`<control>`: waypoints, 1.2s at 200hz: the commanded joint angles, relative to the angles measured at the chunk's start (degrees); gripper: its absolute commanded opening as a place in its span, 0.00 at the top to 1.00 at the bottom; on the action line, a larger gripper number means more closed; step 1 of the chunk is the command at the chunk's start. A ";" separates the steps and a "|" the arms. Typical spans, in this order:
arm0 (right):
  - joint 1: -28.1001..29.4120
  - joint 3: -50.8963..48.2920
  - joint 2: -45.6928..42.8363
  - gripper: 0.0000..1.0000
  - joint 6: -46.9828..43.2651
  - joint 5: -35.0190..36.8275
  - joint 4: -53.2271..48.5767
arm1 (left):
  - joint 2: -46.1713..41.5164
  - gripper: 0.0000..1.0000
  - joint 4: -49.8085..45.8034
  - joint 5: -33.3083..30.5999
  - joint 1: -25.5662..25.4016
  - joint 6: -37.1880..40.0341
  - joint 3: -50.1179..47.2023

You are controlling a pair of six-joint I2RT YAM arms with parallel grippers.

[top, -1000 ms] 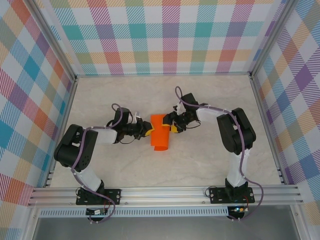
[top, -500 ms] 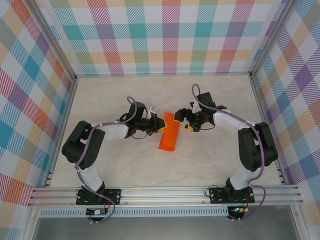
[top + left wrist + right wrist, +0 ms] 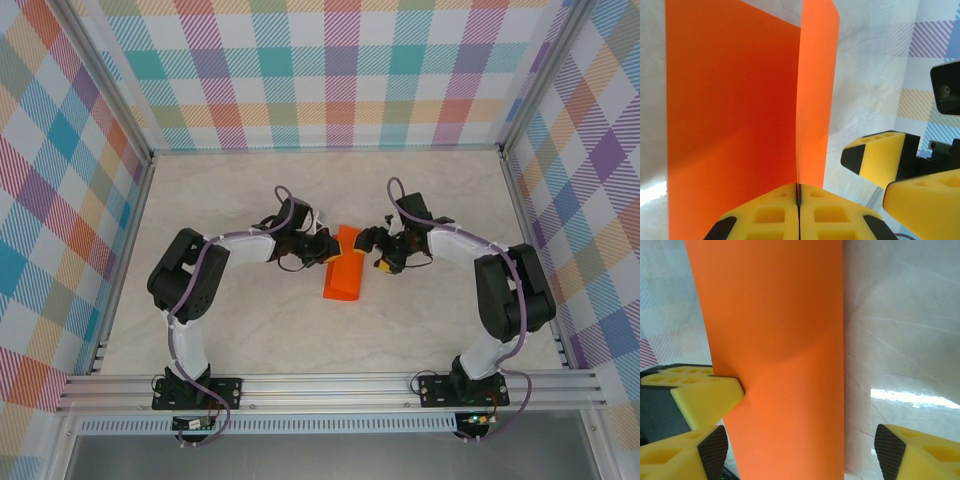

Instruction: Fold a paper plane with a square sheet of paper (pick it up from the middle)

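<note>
1. The left gripper (image 3: 798,192) is clamped shut on the orange paper (image 3: 735,115). Its yellow fingertips meet with no gap, and the sheet rises out of the seam between them.
2. The right gripper (image 3: 375,251) stands open, its jaws set to either side of the paper's width. One finger (image 3: 920,452) is well apart from the sheet's edge, while the other sits just beside the opposite edge. I see no grip there.
3. The paper is over the middle of the table (image 3: 250,330), between the two grippers. From above it reads as a narrow, doubled strip. I cannot tell whether its far end rests on the surface.
4. From the left wrist, the upper layer's free edge lies over the lower layer, the lower in shade and the upper brighter. From the right wrist, the face bows in a soft curve, with a dimple where the left gripper's pad presses in.
5. It looks very light and thin, matte and plain, limp across the flat but stiffer along the fold. I would expect it to sag, slip or pick up stray creases under a hard squeeze.
6. The best hold seems to be near the fold line, pinched across both layers, rather than on a loose corner.
7. The table is pale and marbled with a slight sheen, so flat paper would likely slide on it.
</note>
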 commanded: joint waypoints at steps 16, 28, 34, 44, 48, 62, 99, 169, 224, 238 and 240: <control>2.06 3.25 3.72 0.27 -0.83 1.49 -4.03 | 2.42 0.94 -6.27 -2.31 -0.80 3.97 1.87; 2.80 4.52 4.75 0.29 -1.39 2.61 -5.45 | 2.49 0.94 -5.70 -3.20 -0.81 3.23 1.47; 3.07 5.06 5.21 0.30 -1.65 3.13 -5.85 | 2.44 0.94 -5.14 -3.54 -0.82 2.90 1.34; 3.37 5.77 6.07 0.31 -1.77 3.36 -6.12 | 2.29 0.94 -4.37 -4.14 -0.86 2.14 0.86; 3.52 5.98 6.40 0.31 -1.77 3.30 -6.29 | 2.23 0.94 -3.99 -4.48 -0.90 1.86 0.61; 4.12 7.04 7.47 0.34 -2.24 3.65 -6.73 | 2.09 0.94 -3.31 -5.15 -0.90 1.24 -0.06; 5.06 9.41 9.98 0.46 -2.66 5.07 -8.35 | 2.71 0.90 -4.00 -5.53 -0.91 1.73 -0.01; 5.77 10.68 13.12 0.61 -3.05 8.36 -11.16 | -0.05 0.67 -8.08 -8.25 -0.81 2.92 0.76; 6.38 10.81 15.42 0.60 -2.70 11.09 -12.46 | -6.40 0.39 -17.27 -16.72 -0.38 3.06 4.22; 6.83 11.40 16.26 0.58 -2.47 11.82 -13.33 | -7.72 0.35 -19.05 -18.95 -0.27 2.63 4.22; 6.87 11.52 16.35 0.58 -2.52 12.06 -13.40 | -7.93 0.35 -19.49 -19.15 -0.24 2.59 4.22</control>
